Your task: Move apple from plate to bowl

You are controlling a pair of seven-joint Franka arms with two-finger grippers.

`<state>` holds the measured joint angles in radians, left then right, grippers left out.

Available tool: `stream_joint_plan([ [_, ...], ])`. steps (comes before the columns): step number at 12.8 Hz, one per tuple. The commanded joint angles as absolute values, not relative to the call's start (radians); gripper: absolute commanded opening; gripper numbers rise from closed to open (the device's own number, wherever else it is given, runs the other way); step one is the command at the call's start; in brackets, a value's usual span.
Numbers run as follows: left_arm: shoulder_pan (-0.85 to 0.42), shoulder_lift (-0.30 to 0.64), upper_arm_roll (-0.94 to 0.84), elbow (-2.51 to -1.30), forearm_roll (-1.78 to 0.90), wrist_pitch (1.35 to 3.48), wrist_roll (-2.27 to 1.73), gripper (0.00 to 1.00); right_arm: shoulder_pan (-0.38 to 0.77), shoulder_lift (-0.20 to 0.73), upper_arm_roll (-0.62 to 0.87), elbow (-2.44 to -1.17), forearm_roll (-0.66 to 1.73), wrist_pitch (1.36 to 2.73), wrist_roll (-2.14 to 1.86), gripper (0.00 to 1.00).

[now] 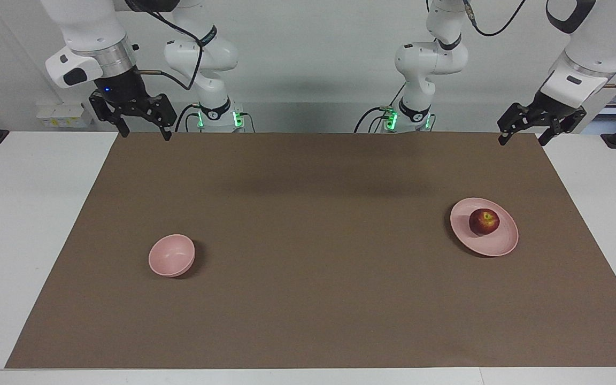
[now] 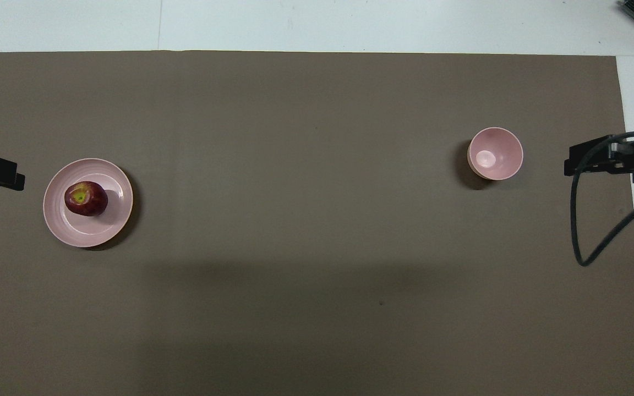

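Brown matting point(image 1: 308, 267) covers the white table. Left gripper point(image 1: 523, 137) hangs spread wide and empty over the mat's edge by its base, nearest the apple point(image 1: 484, 221) on the plate point(image 1: 503, 246). Right gripper point(image 1: 143, 131) waits likewise, parted and empty. Firm, smooth, likely to roll: best pinched across its widest middle, then carried to the bowl point(image 1: 171, 255).

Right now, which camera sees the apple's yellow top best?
The overhead view: it looks straight down on the apple, showing the yellow patch around the stem. The facing view shows the apple from the side, mostly red skin.
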<state>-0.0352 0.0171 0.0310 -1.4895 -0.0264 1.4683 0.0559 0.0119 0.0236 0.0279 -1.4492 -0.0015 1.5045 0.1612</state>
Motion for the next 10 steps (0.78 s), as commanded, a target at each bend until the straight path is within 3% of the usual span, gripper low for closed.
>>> stream_joint_plan([
  [1, -0.037, 0.038, 0.040, -1.443, -0.041, 1.417, 0.071, 1.00, 0.014, 0.015, 0.035, -1.465, -0.017, 1.526, 0.132, 1.00],
  [10, -0.040, 0.021, 0.035, -1.460, -0.037, 1.414, 0.074, 1.00, 0.012, 0.015, 0.035, -1.465, -0.009, 1.526, 0.133, 1.00],
])
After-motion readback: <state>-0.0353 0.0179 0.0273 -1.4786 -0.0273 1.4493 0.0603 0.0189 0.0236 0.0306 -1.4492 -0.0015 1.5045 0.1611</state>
